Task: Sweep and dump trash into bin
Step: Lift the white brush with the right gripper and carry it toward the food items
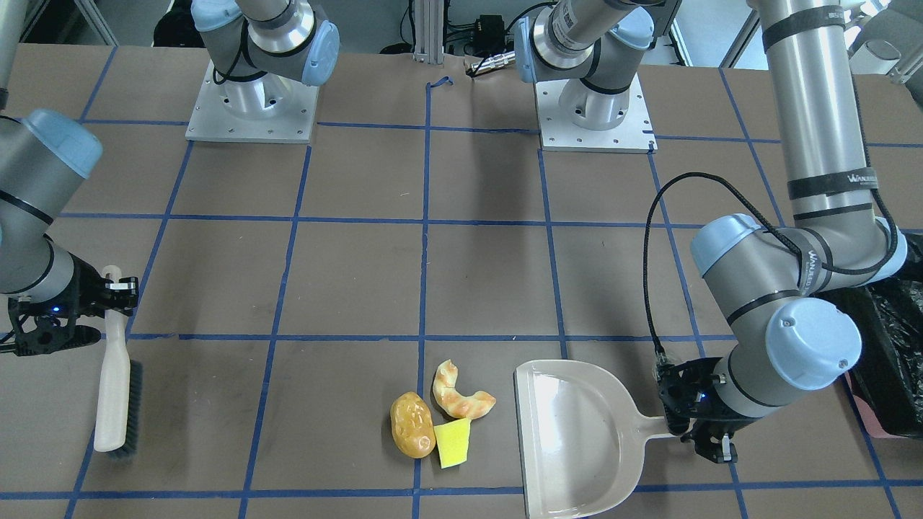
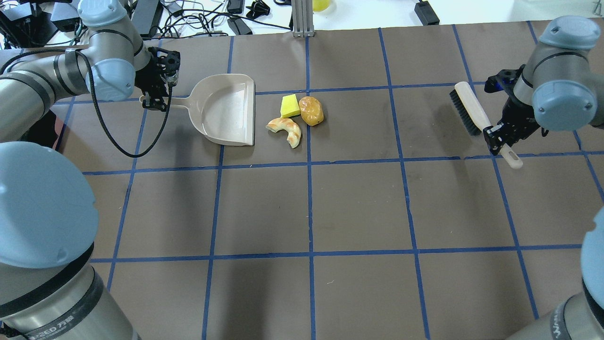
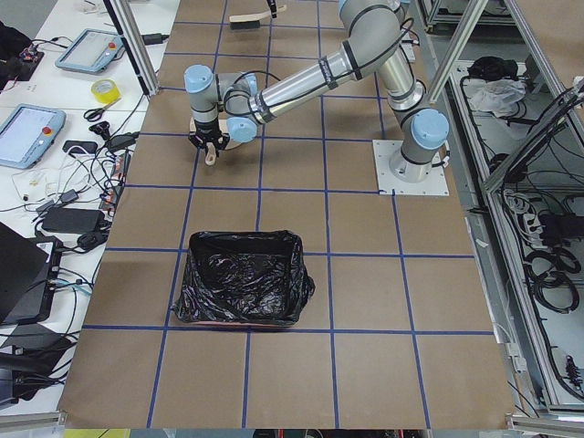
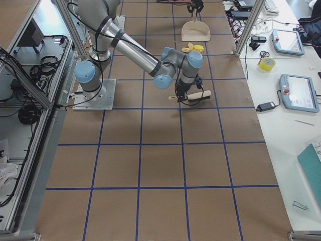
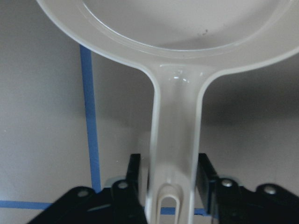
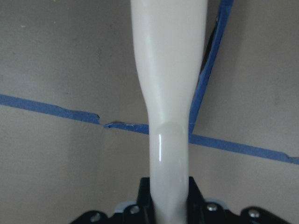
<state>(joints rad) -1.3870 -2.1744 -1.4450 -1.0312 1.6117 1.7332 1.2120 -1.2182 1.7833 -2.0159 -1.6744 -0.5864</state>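
My left gripper (image 2: 155, 99) is clamped on the dustpan (image 2: 226, 111) by its handle, with the pan's mouth near the trash (image 2: 311, 111). My right gripper (image 2: 495, 134) pinches the brush (image 2: 469, 111) handle, well apart from them.

Pretty bright, even light is thrown from overhead, so only soft shadows are cast on the table (image 2: 358, 208). Glare is picked up on the potato-like lump (image 1: 412, 424) and the bin (image 3: 237, 306) liner. Wrist views are rendered soft.

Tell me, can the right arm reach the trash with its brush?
Probably yes. The right claw grips the brush, and only bare table lies between it and the trash; the dustpan sits on the far side.
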